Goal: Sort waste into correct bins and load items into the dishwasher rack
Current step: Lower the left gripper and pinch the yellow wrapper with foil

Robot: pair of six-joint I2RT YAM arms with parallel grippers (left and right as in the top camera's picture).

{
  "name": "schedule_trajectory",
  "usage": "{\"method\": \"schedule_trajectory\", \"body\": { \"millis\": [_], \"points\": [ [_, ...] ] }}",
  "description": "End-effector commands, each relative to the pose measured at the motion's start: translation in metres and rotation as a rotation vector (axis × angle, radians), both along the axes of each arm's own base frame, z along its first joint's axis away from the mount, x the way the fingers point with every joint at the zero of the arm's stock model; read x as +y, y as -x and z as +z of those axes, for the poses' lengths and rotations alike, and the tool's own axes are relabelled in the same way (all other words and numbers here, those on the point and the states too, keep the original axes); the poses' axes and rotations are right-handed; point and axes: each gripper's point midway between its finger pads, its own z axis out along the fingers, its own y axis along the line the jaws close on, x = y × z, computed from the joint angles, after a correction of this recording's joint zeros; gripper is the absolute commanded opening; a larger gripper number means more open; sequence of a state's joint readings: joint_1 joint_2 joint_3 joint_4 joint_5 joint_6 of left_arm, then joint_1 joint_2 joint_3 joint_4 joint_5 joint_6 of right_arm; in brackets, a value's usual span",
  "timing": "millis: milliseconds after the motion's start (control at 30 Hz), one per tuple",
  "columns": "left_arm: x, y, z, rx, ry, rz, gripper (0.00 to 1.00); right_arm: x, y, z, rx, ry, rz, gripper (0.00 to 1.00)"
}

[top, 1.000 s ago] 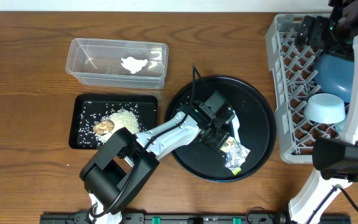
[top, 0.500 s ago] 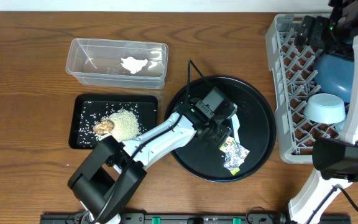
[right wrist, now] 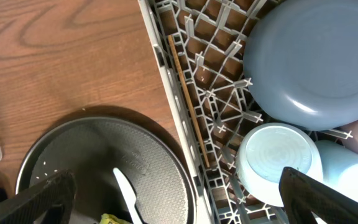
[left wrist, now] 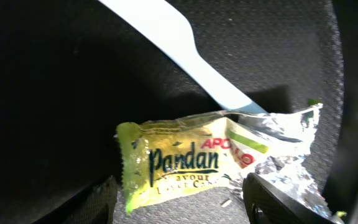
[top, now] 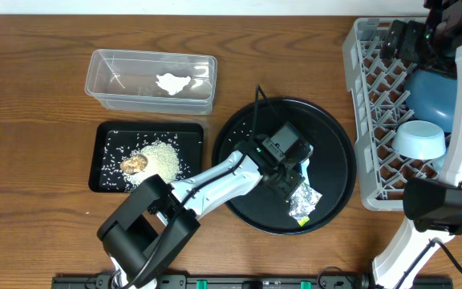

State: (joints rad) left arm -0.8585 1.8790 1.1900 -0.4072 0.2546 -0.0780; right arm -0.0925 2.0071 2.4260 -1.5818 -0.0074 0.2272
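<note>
One yellow-green wrapper [left wrist: 179, 163] between tips of the spread left pincer [left wrist: 180, 194]

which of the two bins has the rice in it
The shallow black tray, not the clear tub: rice lies in it, the tub holds only white tissue.

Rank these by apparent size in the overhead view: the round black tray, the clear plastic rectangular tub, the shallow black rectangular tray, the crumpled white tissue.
Largest: round black tray.
Next, too alike to rank: clear plastic rectangular tub and shallow black rectangular tray.
Smallest: crumpled white tissue, inside the tub.
</note>
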Motion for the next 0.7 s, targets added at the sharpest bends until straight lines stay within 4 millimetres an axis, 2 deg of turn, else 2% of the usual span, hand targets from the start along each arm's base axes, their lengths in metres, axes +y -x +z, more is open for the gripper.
{"method": "schedule_trajectory", "body": {
  "millis": [0,300,533,567,667],
  "points": [
    [0.007,-0.013,-0.005,-0.053,-0.051,0.036,0.67,0.002,-0.001,-0.003,0.008,0.001,-0.005,0.99],
    [0.009,-0.012,-0.023,-0.035,-0.08,0.036,0.67,0.002,-0.001,-0.003,0.008,0.001,-0.005,0.99],
    [0.005,-0.014,-0.022,-0.043,-0.065,0.035,0.66,0.002,-0.001,-0.003,0.008,0.001,-0.005,0.99],
    [0.005,-0.014,-0.022,-0.041,-0.064,0.034,0.66,0.002,-0.001,-0.003,0.008,0.001,-0.005,0.99],
    [0.004,-0.013,-0.022,-0.041,-0.064,0.031,0.55,0.002,-0.001,-0.003,0.008,0.001,-0.006,0.99]
  ]
}}
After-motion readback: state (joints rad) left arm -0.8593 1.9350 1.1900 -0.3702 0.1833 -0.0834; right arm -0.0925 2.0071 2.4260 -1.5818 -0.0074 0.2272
